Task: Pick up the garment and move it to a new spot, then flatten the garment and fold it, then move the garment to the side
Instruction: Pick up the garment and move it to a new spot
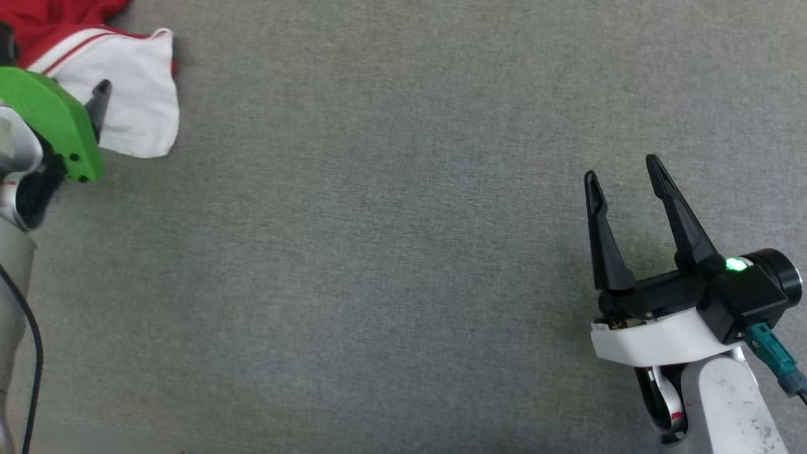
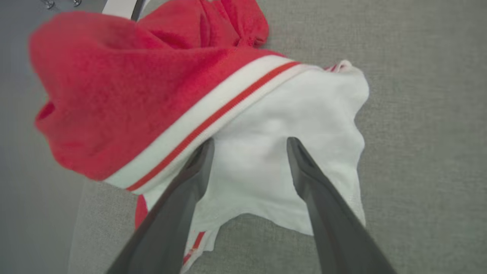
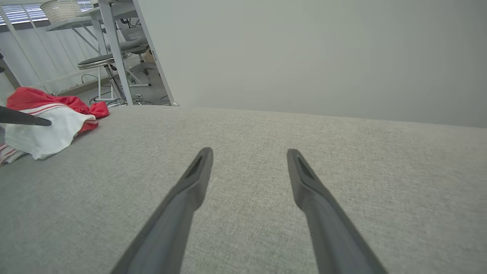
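At the grey surface's (image 3: pixel 380 160) edge, garment (image 3: pixel 53 129); beyond, a stool (image 3: pixel 95 61)

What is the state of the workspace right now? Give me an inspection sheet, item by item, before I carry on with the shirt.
Surface: grey woven-fabric tabletop, flat.
Job's things: crumpled red jersey T-shirt with white striped-trim sleeve, at the tabletop's far left, by its edge.
Clutter: nothing seen.
Grippers: left gripper open over the white sleeve, contact unclear; right gripper open, holding nothing, above bare fabric.
Cables: black cable beside the left arm; teal plug at the right wrist.
Surroundings: pale wall, round grey stool, white woven basket.
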You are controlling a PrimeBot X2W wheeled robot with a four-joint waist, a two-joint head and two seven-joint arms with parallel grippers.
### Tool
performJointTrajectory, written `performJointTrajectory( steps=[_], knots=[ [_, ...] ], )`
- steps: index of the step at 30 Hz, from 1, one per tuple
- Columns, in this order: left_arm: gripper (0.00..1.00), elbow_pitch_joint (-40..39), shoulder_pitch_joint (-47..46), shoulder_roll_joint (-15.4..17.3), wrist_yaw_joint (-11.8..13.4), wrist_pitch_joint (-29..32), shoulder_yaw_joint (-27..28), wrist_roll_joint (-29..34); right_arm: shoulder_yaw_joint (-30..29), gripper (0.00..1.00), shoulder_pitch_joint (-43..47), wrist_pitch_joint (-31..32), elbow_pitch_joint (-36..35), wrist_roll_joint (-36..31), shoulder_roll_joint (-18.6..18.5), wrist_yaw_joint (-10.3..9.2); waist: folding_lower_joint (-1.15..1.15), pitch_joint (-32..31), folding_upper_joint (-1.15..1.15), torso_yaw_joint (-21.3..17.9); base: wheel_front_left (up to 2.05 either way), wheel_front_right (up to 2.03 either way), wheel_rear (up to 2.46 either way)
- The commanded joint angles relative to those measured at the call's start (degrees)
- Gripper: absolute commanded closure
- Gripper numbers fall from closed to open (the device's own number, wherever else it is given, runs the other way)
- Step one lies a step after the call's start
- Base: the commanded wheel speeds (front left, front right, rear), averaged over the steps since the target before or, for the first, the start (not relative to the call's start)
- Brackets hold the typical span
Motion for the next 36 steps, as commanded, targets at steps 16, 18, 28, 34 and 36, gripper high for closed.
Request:
performJointTrajectory(
  steps=[16, 18, 28, 34, 36],
  knots=[
    [1.0, 9.6, -2.5, -0.6, -0.1, 9.4, -0.6, -6.2, 0.1, 0.0, -1.5, -0.3, -1.2, 0.0, 0.0, -0.06, -0.01, 6.5, 0.0, -6.2, 0.0, 0.0, 0.0],
    [1.0, 8.9, -1.9, -0.7, -0.1, 8.1, -0.7, -7.3, 0.2, 0.0, -1.4, -0.3, -0.9, -0.1, 0.0, -0.06, -0.01, 5.6, 0.0, -5.9, 0.0, 0.0, 0.0],
    [1.0, -0.9, 2.9, 1.9, -0.2, -11.1, 0.3, -11.5, -0.5, 0.0, 1.2, -0.3, 1.9, 1.9, 0.0, -0.06, -0.01, -5.8, 0.0, -5.8, 0.0, 0.0, 0.0],
    [1.0, -7.4, 5.2, 2.4, 0.1, -14.8, 0.8, -12.1, -1.6, 0.0, 2.9, -0.3, 3.0, 3.8, 0.0, -0.06, -0.01, -11.3, 0.0, -6.1, 0.0, 0.0, 0.0],
    [1.0, -10.1, 6.0, 2.1, 0.5, -14.6, 0.7, -12.4, -2.0, 0.0, 3.5, -0.3, 3.3, 4.3, 0.0, -0.06, -0.01, -13.0, 0.0, -6.4, 0.0, 0.0, 0.0]
  ],
)
